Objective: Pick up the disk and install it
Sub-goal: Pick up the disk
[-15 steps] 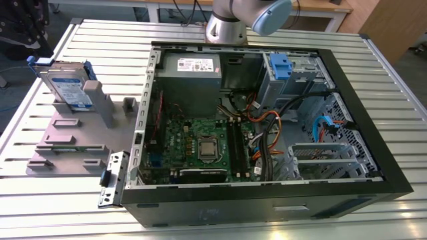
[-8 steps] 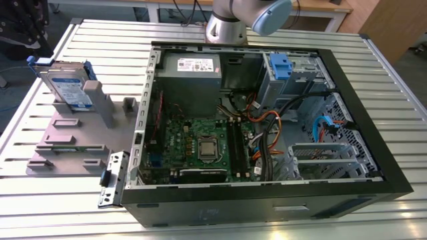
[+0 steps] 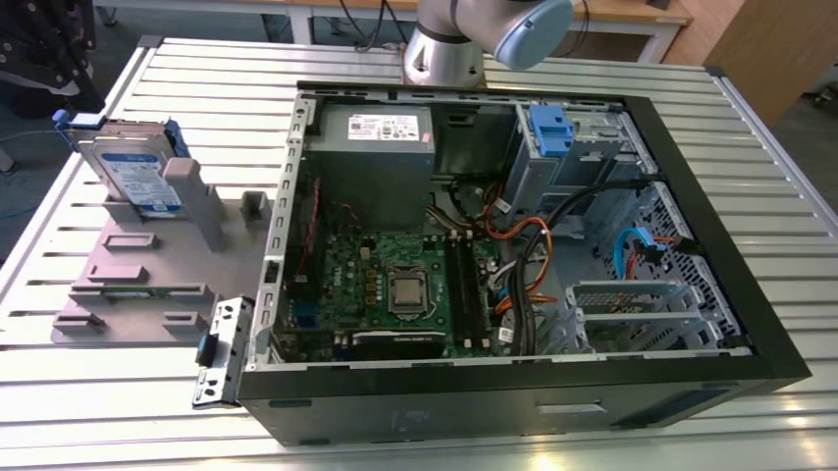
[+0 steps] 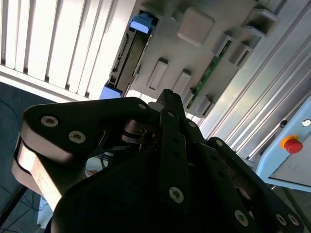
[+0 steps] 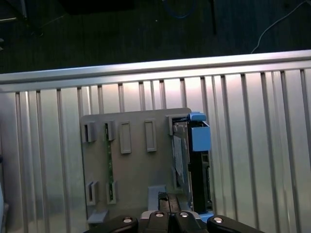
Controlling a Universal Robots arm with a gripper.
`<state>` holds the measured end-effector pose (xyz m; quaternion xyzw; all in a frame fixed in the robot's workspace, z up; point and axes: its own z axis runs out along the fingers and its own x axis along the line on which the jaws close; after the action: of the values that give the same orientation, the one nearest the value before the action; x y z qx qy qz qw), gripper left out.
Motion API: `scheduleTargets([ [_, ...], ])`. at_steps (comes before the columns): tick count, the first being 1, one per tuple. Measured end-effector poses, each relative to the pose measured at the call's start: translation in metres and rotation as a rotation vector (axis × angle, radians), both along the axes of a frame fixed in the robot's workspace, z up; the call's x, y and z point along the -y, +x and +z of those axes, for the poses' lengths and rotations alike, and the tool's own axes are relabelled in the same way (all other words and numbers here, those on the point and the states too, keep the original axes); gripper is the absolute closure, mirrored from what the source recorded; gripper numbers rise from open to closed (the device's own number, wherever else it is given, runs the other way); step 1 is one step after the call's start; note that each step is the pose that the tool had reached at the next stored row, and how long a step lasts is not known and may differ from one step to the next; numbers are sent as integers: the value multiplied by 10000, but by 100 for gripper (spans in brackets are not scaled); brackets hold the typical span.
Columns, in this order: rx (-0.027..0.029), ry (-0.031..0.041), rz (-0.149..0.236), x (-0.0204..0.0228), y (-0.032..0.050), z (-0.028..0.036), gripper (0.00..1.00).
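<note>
The disk (image 3: 131, 172) stands on edge in an end slot of the grey holder (image 3: 131, 285). The holder lies on the counter (image 3: 196, 59), beside the open computer case (image 3: 524, 397), on the exterior view's left. That view also shows the arm (image 3: 472, 39) behind the case. In both wrist views the gripper (image 4: 167, 97) (image 5: 167, 198) hangs over the holder, jaws drawn together on nothing, apart from the disk (image 5: 187, 160).

The black hand (image 4: 167, 99), fingers pressed together, hangs apart from the disk (image 4: 127, 56), which stands on edge in a grey holder (image 4: 194, 24) on the ribbed worktop (image 4: 48, 39).
</note>
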<state>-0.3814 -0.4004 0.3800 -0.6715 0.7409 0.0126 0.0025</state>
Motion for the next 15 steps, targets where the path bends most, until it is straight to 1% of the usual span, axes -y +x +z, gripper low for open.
scheduleTargets([
  [15, 0, 0, 236, 0, 0, 0, 89],
])
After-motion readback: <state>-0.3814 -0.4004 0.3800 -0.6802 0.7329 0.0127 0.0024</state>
